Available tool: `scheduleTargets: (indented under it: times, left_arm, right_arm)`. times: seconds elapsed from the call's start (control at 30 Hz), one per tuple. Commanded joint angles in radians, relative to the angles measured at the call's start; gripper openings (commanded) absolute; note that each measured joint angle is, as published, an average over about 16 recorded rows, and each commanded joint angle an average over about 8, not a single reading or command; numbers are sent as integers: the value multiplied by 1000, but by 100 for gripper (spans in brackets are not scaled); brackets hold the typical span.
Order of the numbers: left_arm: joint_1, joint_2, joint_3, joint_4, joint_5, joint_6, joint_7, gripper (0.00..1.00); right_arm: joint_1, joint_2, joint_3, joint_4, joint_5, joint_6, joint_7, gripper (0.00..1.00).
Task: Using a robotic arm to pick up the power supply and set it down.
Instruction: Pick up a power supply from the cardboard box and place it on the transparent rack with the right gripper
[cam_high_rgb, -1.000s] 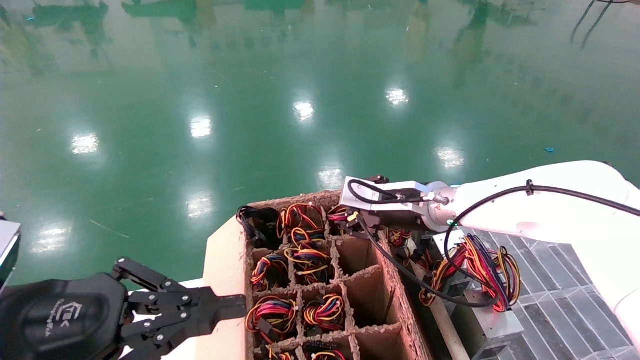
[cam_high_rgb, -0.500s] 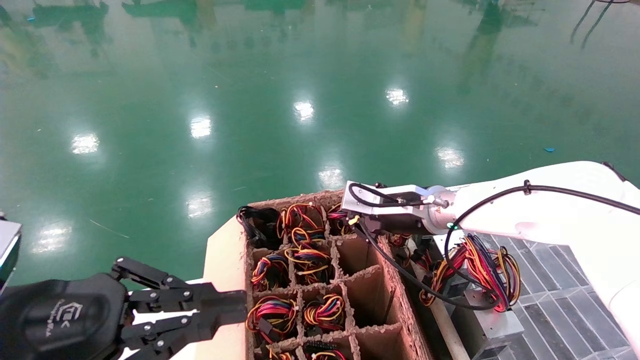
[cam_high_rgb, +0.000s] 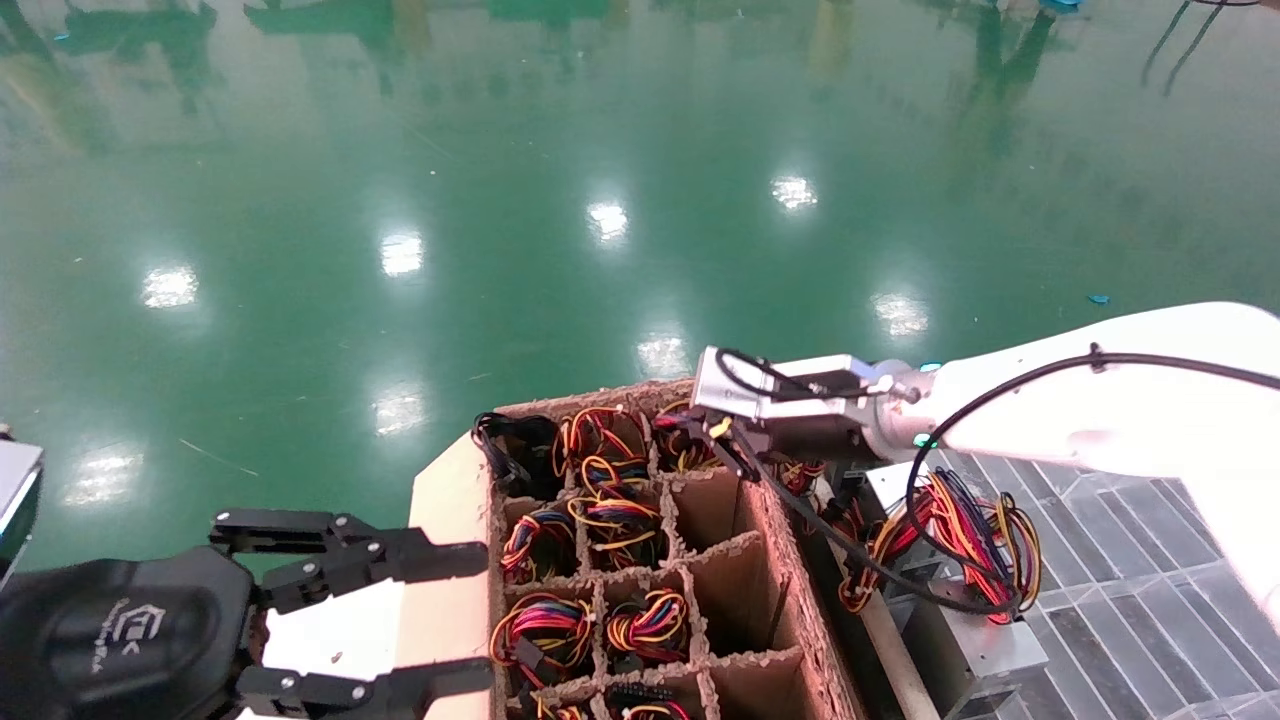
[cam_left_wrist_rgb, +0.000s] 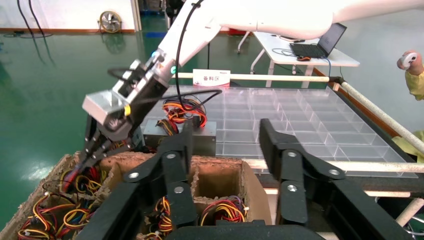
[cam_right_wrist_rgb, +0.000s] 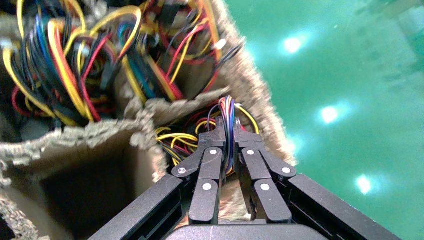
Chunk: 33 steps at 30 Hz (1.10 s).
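Your right gripper (cam_right_wrist_rgb: 229, 131) has now clenched on the power supply's wire bundle (cam_right_wrist_rgb: 227, 112) in the far corner cell of the cardboard crate (cam_high_rgb: 455, 520) and started lifting, while the left gripper (cam_high_rgb: 455, 620) has spread open beside the crate.

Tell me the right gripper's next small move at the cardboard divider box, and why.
Probably lift straight up, slowly. The right gripper is shut on a multicoloured wire bundle in a far corner cell of the brown cardboard divider box; the metal box below is hidden.
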Motion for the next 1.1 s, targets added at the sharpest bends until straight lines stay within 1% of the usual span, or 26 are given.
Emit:
scheduleTargets:
  times: [0.03,0.17,0.3,0.5,0.67,0.77,0.9,1.1]
  left_arm:
    - [0,0,0,0,0,0,0,100]
    - [0,0,0,0,0,0,0,100]
    - [0,0,0,0,0,0,0,100]
    - [0,0,0,0,0,0,0,100]
    - [0,0,0,0,0,0,0,100]
    - [0,0,0,0,0,0,0,100]
    - [0,0,0,0,0,0,0,100]
    - [0,0,0,0,0,0,0,100]
  right_arm:
    - [1,10,6,16,9,-10,7,0]
    - [-1,48,27,90,40,-33,42,0]
    - [-6,96,49,198,68,-49,89,0]
    - [-21,186,83,419,95,-59,200,0]
    - [-42,276,119,623,108,-47,317,0]
    - [-51,329,143,721,116,-39,377,0]
    - [-47,388,174,784,137,-44,417,0]
    - [-22,470,218,795,181,-75,400,0]
